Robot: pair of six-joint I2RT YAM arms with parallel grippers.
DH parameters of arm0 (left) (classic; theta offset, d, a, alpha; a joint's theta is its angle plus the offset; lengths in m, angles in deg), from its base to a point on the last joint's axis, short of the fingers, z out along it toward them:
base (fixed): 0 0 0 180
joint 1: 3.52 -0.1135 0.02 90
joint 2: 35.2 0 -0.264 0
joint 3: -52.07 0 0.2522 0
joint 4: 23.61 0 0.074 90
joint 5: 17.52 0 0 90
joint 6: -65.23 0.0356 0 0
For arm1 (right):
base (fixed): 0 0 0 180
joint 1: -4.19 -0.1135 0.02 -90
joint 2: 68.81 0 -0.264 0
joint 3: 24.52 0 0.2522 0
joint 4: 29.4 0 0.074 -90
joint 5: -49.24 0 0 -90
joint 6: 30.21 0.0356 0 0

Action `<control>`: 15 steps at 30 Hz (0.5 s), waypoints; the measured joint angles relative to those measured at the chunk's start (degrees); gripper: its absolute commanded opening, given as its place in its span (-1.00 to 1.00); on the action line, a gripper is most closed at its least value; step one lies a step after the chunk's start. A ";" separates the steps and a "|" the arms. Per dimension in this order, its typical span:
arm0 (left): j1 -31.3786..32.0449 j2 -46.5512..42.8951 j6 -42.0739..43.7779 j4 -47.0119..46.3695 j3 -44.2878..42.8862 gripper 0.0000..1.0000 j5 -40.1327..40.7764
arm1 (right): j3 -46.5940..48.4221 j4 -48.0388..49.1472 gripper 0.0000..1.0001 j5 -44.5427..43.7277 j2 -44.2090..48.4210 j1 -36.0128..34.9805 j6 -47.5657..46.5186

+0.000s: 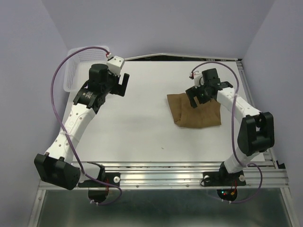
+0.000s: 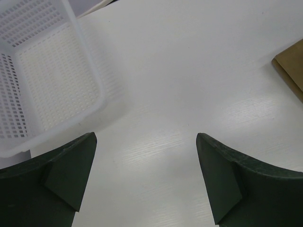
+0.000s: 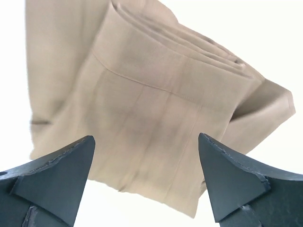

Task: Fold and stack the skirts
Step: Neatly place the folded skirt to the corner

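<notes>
One tan skirt (image 1: 196, 113) lies folded into a rough square on the right half of the white table. My right gripper (image 1: 195, 98) hovers over its far edge, open and empty. In the right wrist view the folded skirt (image 3: 156, 109) fills the space ahead of the spread fingers (image 3: 61, 175), with stacked layers at its far side. My left gripper (image 1: 124, 85) is open and empty over bare table at the far left. A corner of the skirt (image 2: 292, 66) shows at the right edge of the left wrist view.
A white plastic mesh basket (image 1: 78, 66) stands at the table's far left corner, just behind the left gripper; it appears empty in the left wrist view (image 2: 47, 80). Grey walls close in the table on three sides.
</notes>
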 measured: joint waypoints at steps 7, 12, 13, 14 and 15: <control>0.00 0.00 -0.96 0.04 0.00 0.97 -0.09 | 0.81 -3.04 0.81 2.75 1.64 0.00 13.92; 0.00 0.00 -2.27 0.50 0.00 0.97 -0.13 | -3.13 -1.64 0.79 1.70 -4.44 -0.02 19.56; 0.00 0.00 -2.43 0.63 0.00 0.97 -0.15 | -4.24 -1.18 0.79 0.83 -5.77 0.02 20.48; 0.00 0.00 -2.54 0.70 0.00 0.97 -0.15 | -5.92 0.50 0.79 -0.50 -8.11 0.09 20.96; 0.00 0.00 -2.64 0.72 0.02 0.97 -0.15 | -5.38 0.61 0.79 -1.53 -8.46 0.20 21.40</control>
